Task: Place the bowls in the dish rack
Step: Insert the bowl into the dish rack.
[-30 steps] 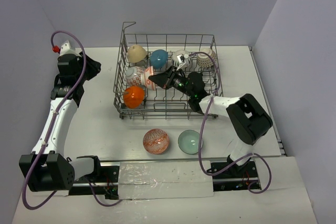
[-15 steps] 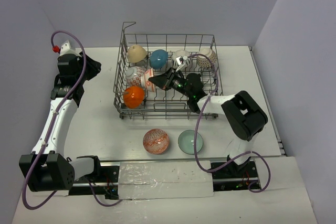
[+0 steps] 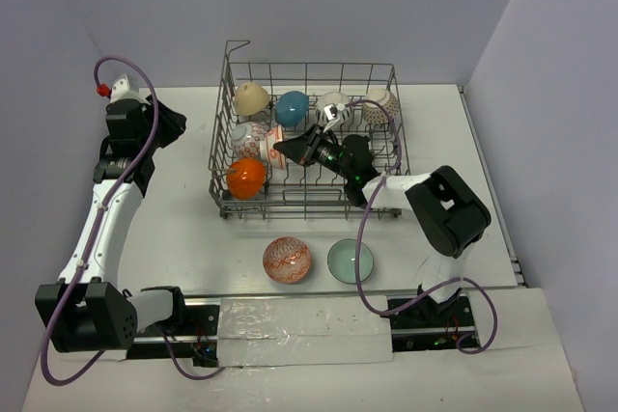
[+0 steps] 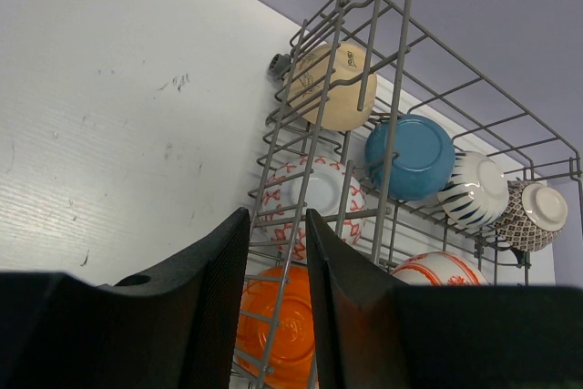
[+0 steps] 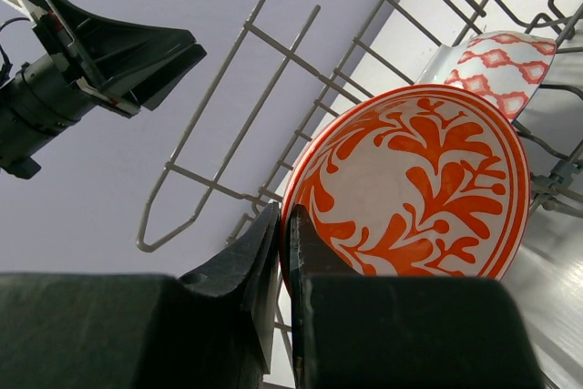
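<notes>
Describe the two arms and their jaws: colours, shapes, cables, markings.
The left arm and the right arm both have white links between boxy black joint housings. A loose purple cable loops along each. The left one's meets a white fitting with a red tip. The jaws are matte black and wedge-shaped, with no visible markings.

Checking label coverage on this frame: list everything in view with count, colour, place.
dish rack: 1, grey wire, far middle of table
tan bowl, teal-blue bowl, striped bowl, brown-patterned bowl: 4, rack's back row
red-white bowl: 1, rack, left side
plain orange bowl: 1, rack, near-left corner
orange-floral bowl: 1, in rack, gripped
orange-red bowl, pale green bowl: 2, table, before rack
table: 1, white
left gripper: open, empty, left of rack
right gripper: shut on floral bowl's rim
</notes>
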You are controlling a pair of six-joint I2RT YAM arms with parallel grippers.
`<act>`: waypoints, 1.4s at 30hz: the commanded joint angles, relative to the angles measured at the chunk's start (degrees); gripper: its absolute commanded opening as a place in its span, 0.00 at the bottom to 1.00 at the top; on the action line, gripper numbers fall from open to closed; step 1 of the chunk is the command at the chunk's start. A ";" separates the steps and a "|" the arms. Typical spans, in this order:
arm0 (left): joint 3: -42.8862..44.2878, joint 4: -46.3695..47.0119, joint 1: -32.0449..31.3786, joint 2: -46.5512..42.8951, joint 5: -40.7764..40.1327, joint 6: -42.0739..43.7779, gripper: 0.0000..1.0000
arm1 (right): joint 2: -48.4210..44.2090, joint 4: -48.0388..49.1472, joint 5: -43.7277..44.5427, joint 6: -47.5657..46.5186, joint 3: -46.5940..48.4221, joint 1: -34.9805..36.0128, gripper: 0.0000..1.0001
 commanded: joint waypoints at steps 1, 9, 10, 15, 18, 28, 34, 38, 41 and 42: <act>1.06 1.48 -0.07 0.26 1.17 0.71 0.37 | -0.63 7.76 0.99 -1.42 -0.25 -0.49 0.00; 1.06 1.39 -0.07 0.26 1.52 0.44 0.37 | -2.47 3.82 3.27 -4.93 -1.92 -0.49 0.00; 1.06 1.48 -0.07 0.26 1.69 0.44 0.37 | -2.65 3.37 4.05 -5.46 -2.36 -0.58 0.00; 0.97 1.48 -0.07 0.26 1.61 0.36 0.37 | -3.80 1.08 4.94 -7.22 -2.80 -0.58 0.05; 0.97 1.48 -0.07 0.26 1.69 0.36 0.37 | -4.06 0.47 5.29 -7.75 -3.15 -0.67 0.08; 0.89 1.48 -0.07 0.18 2.22 0.00 0.37 | -6.87 -3.57 8.01 -11.53 -5.35 -0.76 0.19; 0.80 1.66 -0.07 0.17 2.57 -0.08 0.37 | -8.01 -7.35 10.30 -14.61 -6.32 -0.84 0.23; 0.71 1.66 -0.07 0.18 2.57 -0.08 0.37 | -8.10 -8.32 10.30 -15.05 -6.23 -0.84 0.27; 0.71 1.74 -0.07 0.18 2.66 -0.08 0.37 | -8.45 -10.08 11.09 -16.01 -6.05 -0.84 0.31; 0.80 1.66 -0.07 0.18 2.66 -0.17 0.37 | -8.63 -10.69 11.35 -16.28 -6.05 -0.84 0.31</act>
